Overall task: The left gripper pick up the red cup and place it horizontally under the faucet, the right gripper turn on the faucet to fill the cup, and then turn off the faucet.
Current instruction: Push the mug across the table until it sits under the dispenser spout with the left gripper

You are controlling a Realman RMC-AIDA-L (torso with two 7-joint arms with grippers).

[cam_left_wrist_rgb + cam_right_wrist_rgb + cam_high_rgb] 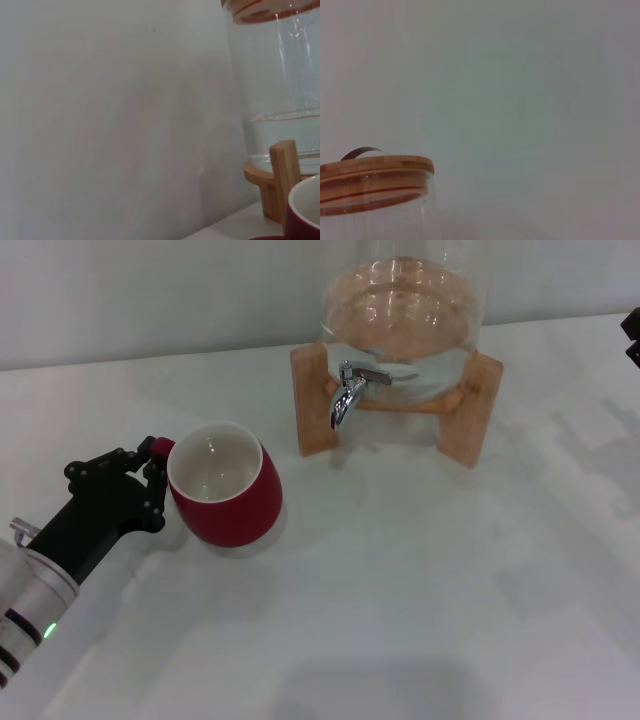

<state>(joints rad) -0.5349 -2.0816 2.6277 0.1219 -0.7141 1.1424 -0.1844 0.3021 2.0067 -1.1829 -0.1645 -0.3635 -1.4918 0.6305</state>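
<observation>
Toward the worktop's left edge, the left pincer grips the red cup by its handle; next, carry it under the faucet.

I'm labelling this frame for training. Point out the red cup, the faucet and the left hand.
red cup (240,508), head view, its outer red wall.
faucet (347,398), head view, its chrome body.
left hand (152,478), head view, at its fingertips by the cup's handle.

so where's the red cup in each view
Head view: the red cup stands on the table left of the wooden stand, the left end effector at its handle side.
Left wrist view: its rim, white inside and some of its red outer wall show, in the bottom corner beside the stand.
Right wrist view: not in it.
Shared landmark: the glass jar.
</observation>
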